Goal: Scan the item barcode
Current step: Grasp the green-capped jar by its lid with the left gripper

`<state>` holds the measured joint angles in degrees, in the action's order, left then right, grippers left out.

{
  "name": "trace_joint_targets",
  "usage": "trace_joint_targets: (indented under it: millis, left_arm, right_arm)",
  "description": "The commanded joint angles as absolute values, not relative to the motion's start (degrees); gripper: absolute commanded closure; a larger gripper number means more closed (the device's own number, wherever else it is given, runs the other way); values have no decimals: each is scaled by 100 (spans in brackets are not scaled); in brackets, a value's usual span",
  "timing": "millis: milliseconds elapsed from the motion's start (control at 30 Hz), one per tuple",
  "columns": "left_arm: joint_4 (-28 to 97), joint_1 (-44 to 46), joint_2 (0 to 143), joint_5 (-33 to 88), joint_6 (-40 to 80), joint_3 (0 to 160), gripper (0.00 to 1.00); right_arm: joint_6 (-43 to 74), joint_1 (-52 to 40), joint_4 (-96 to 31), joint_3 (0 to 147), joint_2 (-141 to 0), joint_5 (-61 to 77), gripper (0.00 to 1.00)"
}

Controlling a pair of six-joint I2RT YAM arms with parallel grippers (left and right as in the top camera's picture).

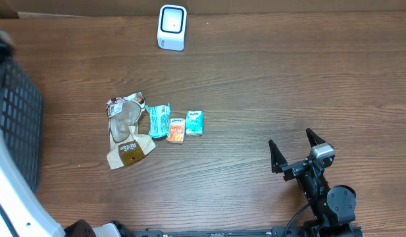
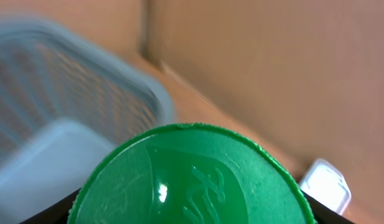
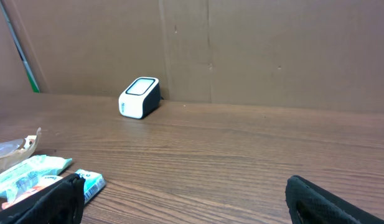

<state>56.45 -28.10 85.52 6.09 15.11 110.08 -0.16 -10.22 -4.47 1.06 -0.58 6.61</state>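
Straddling green lid (image 2: 192, 177), left gripper (image 2: 190, 219): dark fingers (image 2: 45, 211) at either edge of lid; clamped or loose, cannot tell. Lid well left of scanner (image 2: 325, 185), close to camera. Mesh basket (image 2: 67, 93) beyond lid, also left of scanner. Right gripper (image 1: 289, 137): jaws spread wide, nothing between, well right of scanner, nearer robot. Snack packets (image 1: 168, 122) in row on table (image 1: 268, 79), nearer robot than scanner, slightly left.

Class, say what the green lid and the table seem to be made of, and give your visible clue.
The green lid: probably glossy plastic; bright highlight, embossed lettering, finely ridged rim.
The table: wood or wood-look laminate, matte; brown grain streaks.
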Motion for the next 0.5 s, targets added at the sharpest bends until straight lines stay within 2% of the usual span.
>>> trace_joint_targets:
  millis: [0,133,467]
  left_arm:
    - [6147,-2060,8527,1011,1581,11039,26]
    - [6753,-895,8764,843,1476,11034,27]
    - [6895,1321,9887,663,1686,11034,32]
  right_arm:
    - [-5,-1048,-419,47,-16,646,0]
    - [-5,-1048,-419,47,-16,646,0]
    - [-3,-1048,-419,47,-16,646,0]
